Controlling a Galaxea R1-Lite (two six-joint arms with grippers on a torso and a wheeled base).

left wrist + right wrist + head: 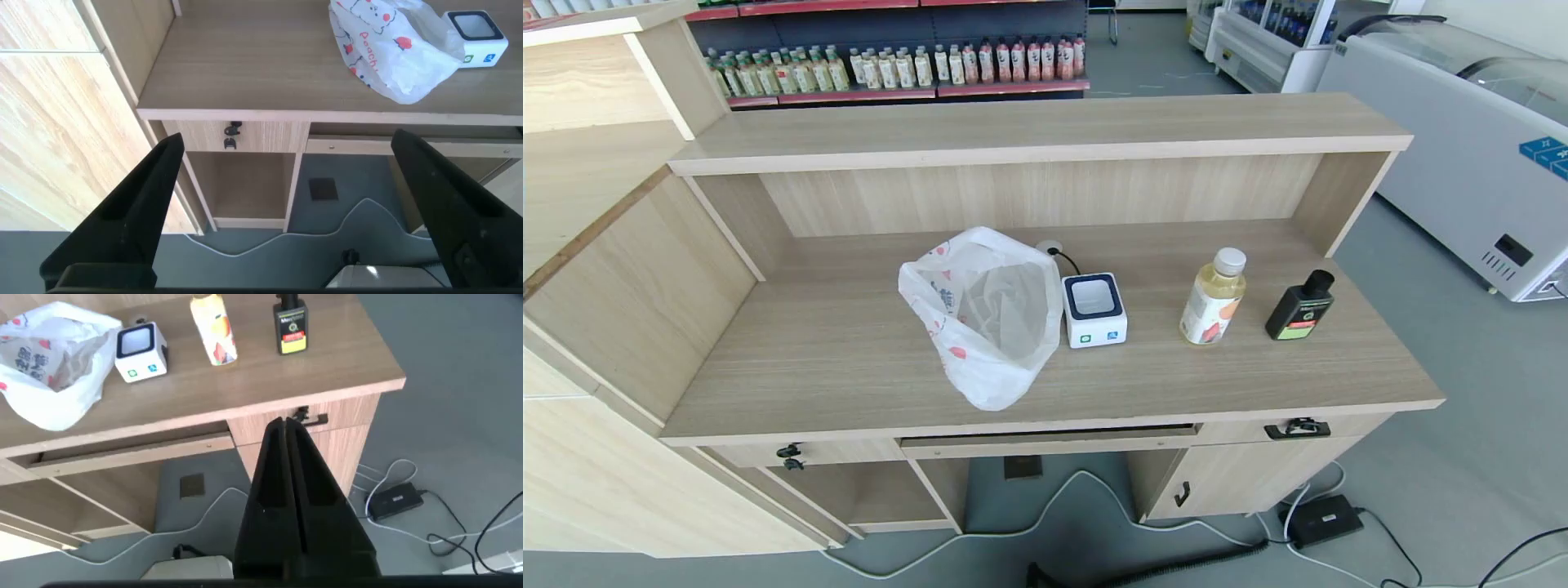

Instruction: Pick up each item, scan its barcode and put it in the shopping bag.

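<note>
On your light wooden bench (849, 359), the white plastic shopping bag (984, 314) sits centre-left. The upright clear yellow-drink bottle (1214, 298) and small black bottle (1300, 308) stand to the right, nearer your right hand (286, 425), its fingers together. Your left hand (288, 140) is spread apart.

Your left pincer (288, 145) hangs with its fingers spread wide apart; your right pincer (284, 429) has its two fingers pressed flat together.
</note>
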